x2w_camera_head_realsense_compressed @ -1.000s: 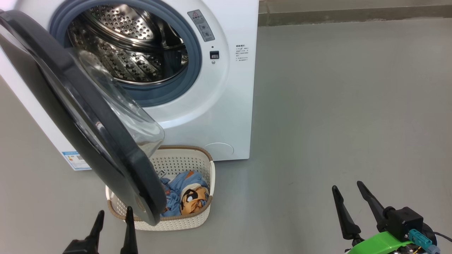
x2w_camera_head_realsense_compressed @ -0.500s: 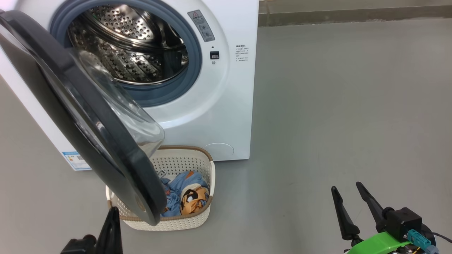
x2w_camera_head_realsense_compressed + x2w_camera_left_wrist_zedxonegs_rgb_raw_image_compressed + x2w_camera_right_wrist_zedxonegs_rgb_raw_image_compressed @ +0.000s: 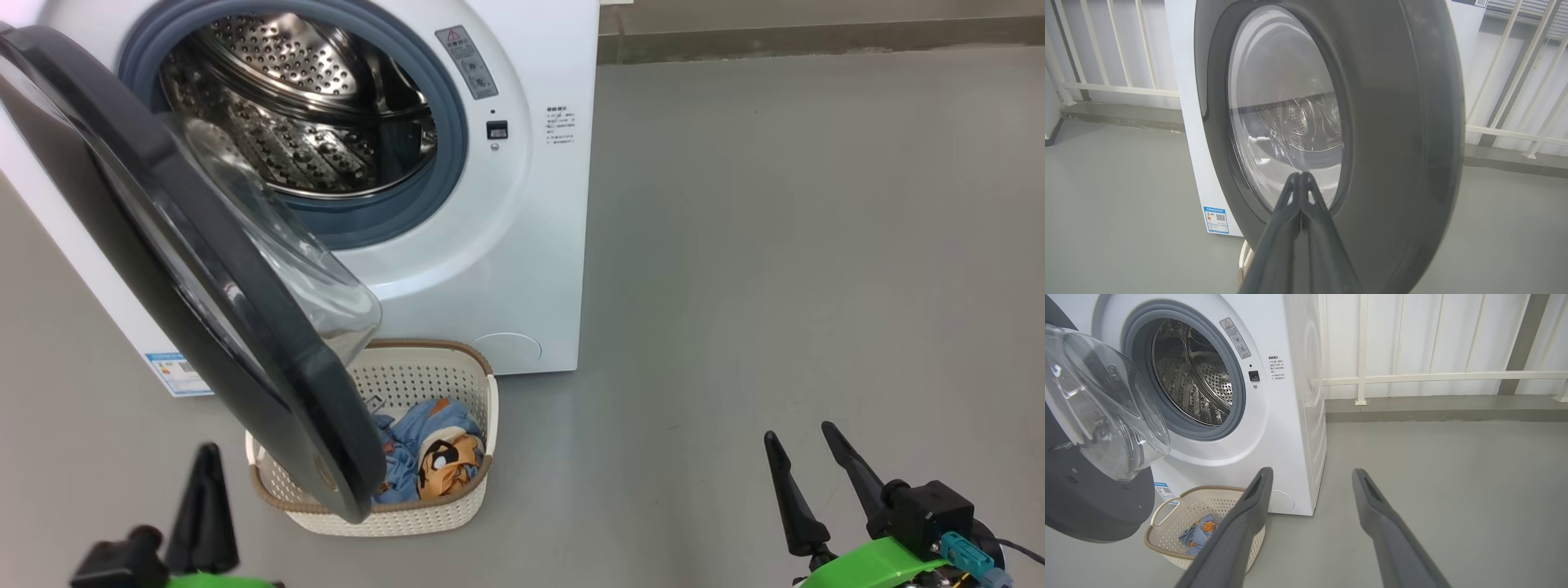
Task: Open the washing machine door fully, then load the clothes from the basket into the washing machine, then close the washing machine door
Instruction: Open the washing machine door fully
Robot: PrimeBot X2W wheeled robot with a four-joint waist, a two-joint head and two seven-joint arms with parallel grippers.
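Observation:
The white washing machine (image 3: 522, 245) stands with its steel drum (image 3: 302, 106) exposed. The washing machine door (image 3: 245, 327) hangs swung out toward me, black rim edge-on and glass bowl facing the drum. Under it, the basket (image 3: 408, 376) holds blue and orange clothes (image 3: 433, 449), partly hidden by the door. My left gripper (image 3: 209, 453) is shut on nothing, low and left of the door's lower edge. In the left wrist view its closed fingertips (image 3: 1300, 175) point at the door's outer face (image 3: 1392, 143). My right gripper (image 3: 800, 435) stands open over bare floor, and the right wrist view shows the basket (image 3: 1212, 489) left of its fingers.
Grey floor (image 3: 775, 245) stretches to the right of the machine. A white railing (image 3: 1433, 377) and a low kerb run behind it. A blue label (image 3: 175, 367) sits on the machine's front, low down.
My left gripper has closed its fingers and moved left, away from the door's lower edge. The right gripper has barely moved. The head view shifted slightly.

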